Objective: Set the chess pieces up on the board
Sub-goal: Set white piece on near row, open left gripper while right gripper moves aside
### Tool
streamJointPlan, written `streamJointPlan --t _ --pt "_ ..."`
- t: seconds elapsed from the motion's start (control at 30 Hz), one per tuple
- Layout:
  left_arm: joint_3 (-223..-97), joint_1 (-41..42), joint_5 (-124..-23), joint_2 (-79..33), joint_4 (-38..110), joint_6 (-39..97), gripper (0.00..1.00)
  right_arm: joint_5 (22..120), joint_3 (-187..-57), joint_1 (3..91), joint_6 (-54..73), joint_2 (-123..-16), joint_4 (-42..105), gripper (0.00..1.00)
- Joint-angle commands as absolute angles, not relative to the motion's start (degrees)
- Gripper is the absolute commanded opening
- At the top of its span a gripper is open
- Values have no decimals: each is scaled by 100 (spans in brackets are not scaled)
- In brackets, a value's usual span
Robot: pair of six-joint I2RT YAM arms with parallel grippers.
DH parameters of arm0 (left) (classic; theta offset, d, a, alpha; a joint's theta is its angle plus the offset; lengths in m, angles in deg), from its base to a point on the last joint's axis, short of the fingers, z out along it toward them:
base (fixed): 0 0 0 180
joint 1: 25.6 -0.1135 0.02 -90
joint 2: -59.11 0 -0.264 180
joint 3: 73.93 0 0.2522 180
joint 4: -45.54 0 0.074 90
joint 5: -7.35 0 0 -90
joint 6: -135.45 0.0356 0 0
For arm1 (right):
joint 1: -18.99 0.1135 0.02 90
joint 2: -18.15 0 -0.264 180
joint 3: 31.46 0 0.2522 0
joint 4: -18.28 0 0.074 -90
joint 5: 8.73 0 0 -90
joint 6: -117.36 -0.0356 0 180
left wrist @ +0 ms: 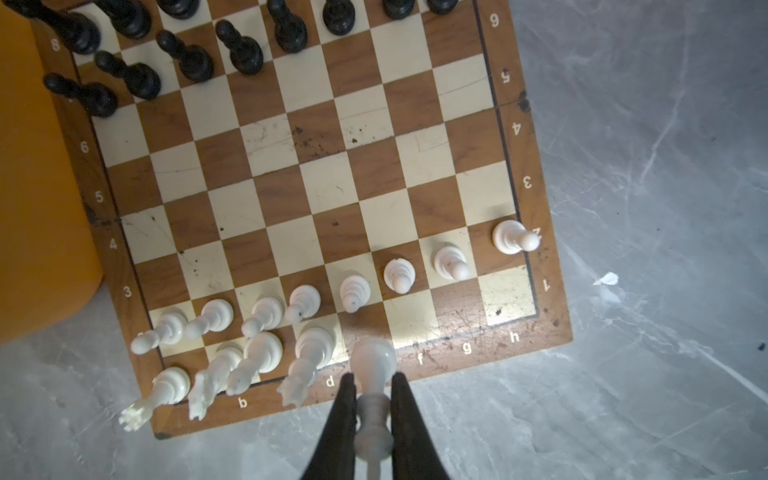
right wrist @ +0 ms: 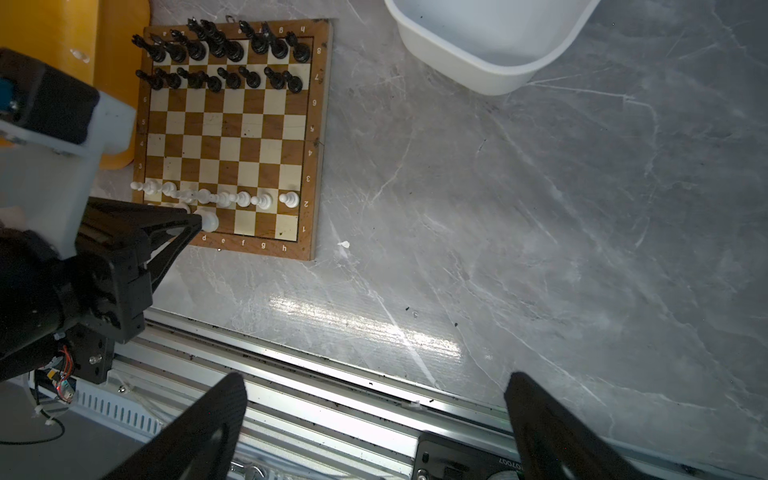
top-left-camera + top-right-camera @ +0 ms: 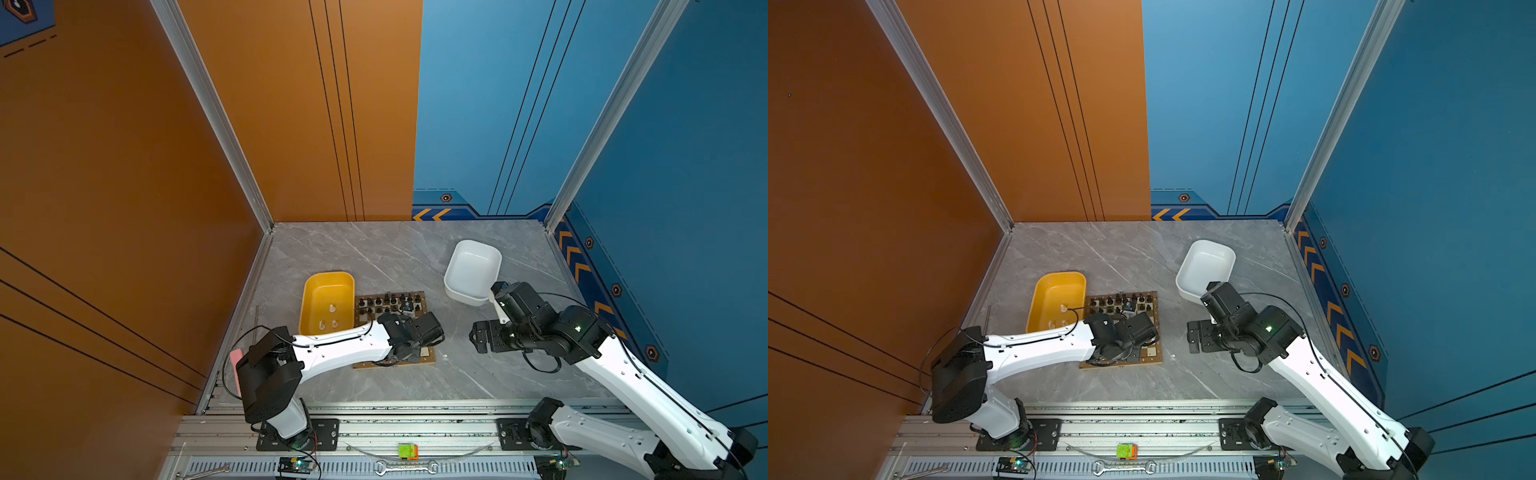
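Note:
The board (image 1: 536, 208) lies on the grey table, seen in both top views (image 3: 424, 297) (image 3: 1156, 328). Black chess pieces (image 2: 216, 79) fill its two far rows. White pawns (image 1: 399, 274) line row 2, and white pieces (image 1: 266, 353) stand on a1 to d1. My left gripper (image 1: 372, 380) is shut on a tall white piece (image 1: 374, 361), whose base sits over the e1 square. My right gripper (image 2: 374, 382) hangs open and empty above the middle of the table, to the right of the board (image 2: 320, 124).
A yellow tub (image 3: 309, 299) touching the board's left side holds three white pieces (image 3: 332, 308). A white tub (image 3: 473, 243) stands at the back right. A small white scrap (image 2: 343, 244) lies off the h1 corner. An aluminium rail (image 3: 374, 419) runs along the front.

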State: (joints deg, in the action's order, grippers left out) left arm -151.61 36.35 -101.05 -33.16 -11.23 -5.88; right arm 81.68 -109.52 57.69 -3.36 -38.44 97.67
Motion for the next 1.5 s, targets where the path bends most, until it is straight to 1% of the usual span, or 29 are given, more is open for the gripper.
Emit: streamJointPlan --t 0.0,0.73,1.0,1.1,1.23,1.3,1.37,1.47 --pt "-15041 3695 -10010 -3380 -1182 -726 4 8082 -10831 5672 -205 -3801 9981 100" --pt "-15262 3623 -10006 -3756 -1182 -674 8 7824 -10789 5267 108 -3761 10055 100" --pt "-15342 3557 -10000 -3824 -1164 -612 12 7795 -10798 5173 176 -3730 10110 100" --pt "-15359 3528 -9999 -3840 -1164 -585 14 7771 -10812 5142 196 -3736 10107 100" --pt "-15356 3507 -9960 -3821 -1180 -587 22 7735 -10811 5107 221 -3748 10103 100" --pt "-15353 3488 -9949 -3794 -1170 -584 28 7722 -10812 5088 230 -3757 10103 100" --pt "-15361 3469 -9952 -3759 -1173 -578 32 7723 -10815 5079 238 -3766 10095 100" --pt "-15428 3420 -9941 -3717 -1175 -526 34 7720 -10819 5067 248 -3774 10078 100"
